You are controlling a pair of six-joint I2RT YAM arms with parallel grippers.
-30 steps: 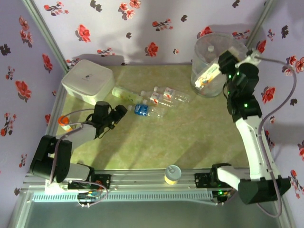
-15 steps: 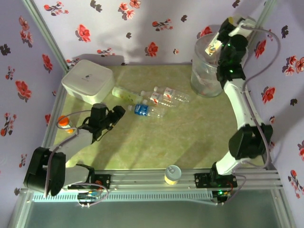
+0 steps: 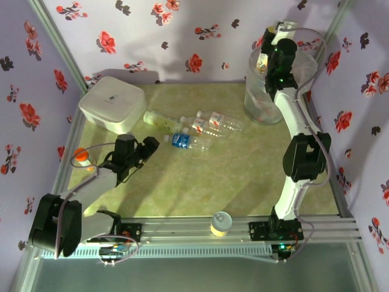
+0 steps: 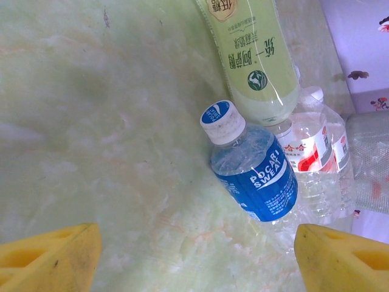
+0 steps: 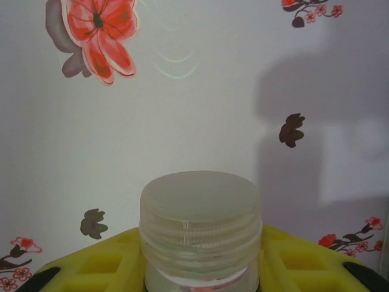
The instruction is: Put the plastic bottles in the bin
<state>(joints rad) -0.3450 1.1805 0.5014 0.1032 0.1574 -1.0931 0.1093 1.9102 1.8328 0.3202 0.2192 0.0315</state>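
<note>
The right fingers are clenched on a bottle, raised by the far rim of the bin at the counter's back right corner. On the right wrist view the yellow pads sit on either side of the neck, just under a ribbed, milky white cap; the flowered wall is behind. The bin is round, tall and translucent grey, with dim shapes inside.

The left fingers are spread wide and grasp nothing, low over the counter. Their yellow tips frame the blue bottle, which lies on its side ahead of them, untouched. It is clear, with a blue Pocari Sweat label and a white cap marked in blue, the cap end nearer the fingers. Touching it beyond is the green bottle, pale green with printed writing. A clear red-label bottle lies against both. From above, a second red-label one lies just to the right. This cluster sits mid-counter, its right end close to the bin.

A white box stands behind the left arm, and a can is at the near edge.
</note>
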